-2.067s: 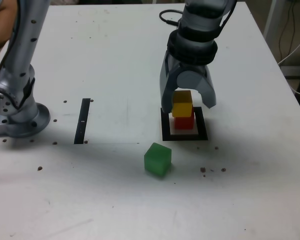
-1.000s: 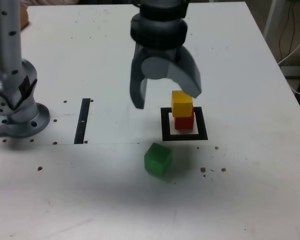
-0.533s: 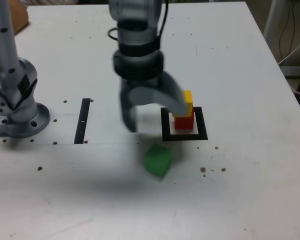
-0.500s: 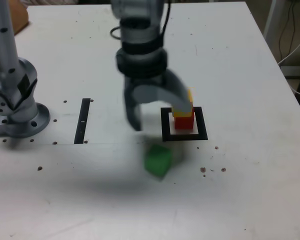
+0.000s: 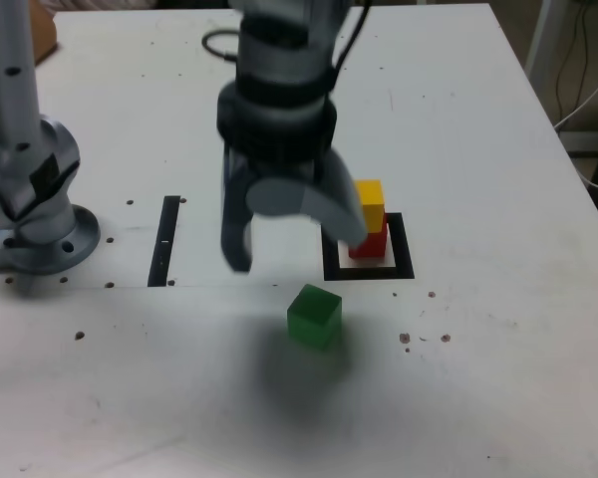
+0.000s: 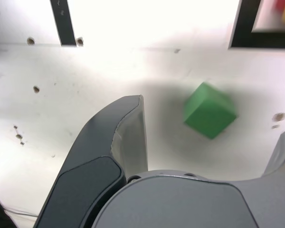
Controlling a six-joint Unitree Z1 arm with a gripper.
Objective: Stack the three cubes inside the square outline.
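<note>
From the exterior view I see a white desk [image 5: 498, 129] speckled with dark spots, one black strip [image 5: 164, 240], and three cubes: yellow cube [image 5: 370, 204] on red cube [image 5: 371, 245] inside the square outline [image 5: 399, 261], green cube [image 5: 314, 316] nearer the front edge. My gripper [image 5: 289, 239] hangs wide open, empty

On the wrist view the green cube [image 6: 209, 110] lies between the spread fingers [image 6: 128, 128], untouched
</note>
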